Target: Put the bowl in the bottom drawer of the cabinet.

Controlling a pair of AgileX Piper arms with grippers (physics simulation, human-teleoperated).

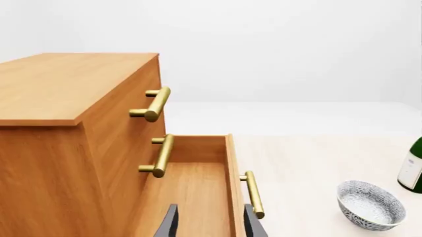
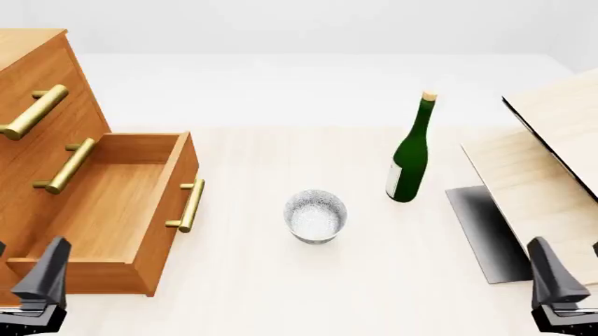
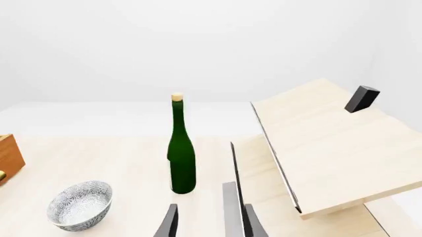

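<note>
Pale wood formed the table (image 2: 280, 294) surface, set against a plain white background. At the left side of the front view stood the cabinet (image 2: 38, 119), orange-brown with brass bar handles on its drawer fronts. Its bottom drawer (image 2: 112, 203) was pulled fully out onto the table side, open at the top, and nothing lay on its visible floor; its handle (image 2: 190, 205) faced the table centre. The bowl (image 2: 315, 215) sat upright on the table, near the middle, to the right of the open drawer and apart from it, with no gripper in contact. A green wine bottle (image 2: 409, 157) stood upright behind and to the right of the bowl, separate from it. Pale wooden boards (image 2: 551, 161) occupied the right side, one tilted above another. The left gripper (image 1: 209, 222) was positioned low at the near-left corner, over the near end of the open drawer, fingers spread and holding nothing. The right gripper (image 3: 209, 222) was positioned at the near-right corner, beside the boards, fingers likewise spread and holding nothing. Both grippers were well apart from the bowl.
</note>
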